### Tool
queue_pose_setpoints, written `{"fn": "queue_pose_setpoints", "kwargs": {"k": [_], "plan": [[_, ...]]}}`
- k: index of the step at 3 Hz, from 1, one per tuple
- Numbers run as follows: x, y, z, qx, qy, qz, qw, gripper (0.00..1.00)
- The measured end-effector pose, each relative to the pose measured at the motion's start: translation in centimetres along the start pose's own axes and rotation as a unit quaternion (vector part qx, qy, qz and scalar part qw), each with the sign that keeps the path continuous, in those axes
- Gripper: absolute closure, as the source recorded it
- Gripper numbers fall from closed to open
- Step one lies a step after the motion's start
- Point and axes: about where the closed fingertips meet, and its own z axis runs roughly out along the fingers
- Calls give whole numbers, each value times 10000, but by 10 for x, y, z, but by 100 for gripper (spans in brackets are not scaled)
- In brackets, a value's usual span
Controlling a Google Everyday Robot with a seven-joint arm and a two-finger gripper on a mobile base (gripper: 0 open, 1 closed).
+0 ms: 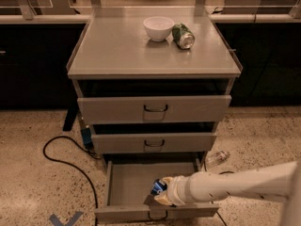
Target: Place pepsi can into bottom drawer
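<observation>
The bottom drawer [127, 182] is pulled open at the foot of the grey cabinet. Its tray floor shows on the left, and a small dark handle sits on its front. My white arm reaches in from the right, and my gripper [162, 195] is over the drawer's front middle part. It is shut on the blue pepsi can [158, 187]. The can is tilted, with its blue side showing. It sits low inside the drawer. I cannot tell whether it touches the drawer floor.
The cabinet top [113, 46] holds a white bowl [158, 28] and a green can [183, 36] lying on its side. The middle drawer [154, 142] and top drawer [155, 109] stand slightly out. A black cable [61, 157] lies on the floor at the left. A clear bottle [216, 157] lies at the right.
</observation>
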Motion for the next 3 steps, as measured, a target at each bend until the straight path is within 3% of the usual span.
{"fn": "queue_pose_setpoints", "kwargs": {"k": [1, 3], "plan": [[18, -6, 19, -103, 284, -57, 9995, 100], [26, -14, 32, -107, 335, 5, 9994, 100]]}}
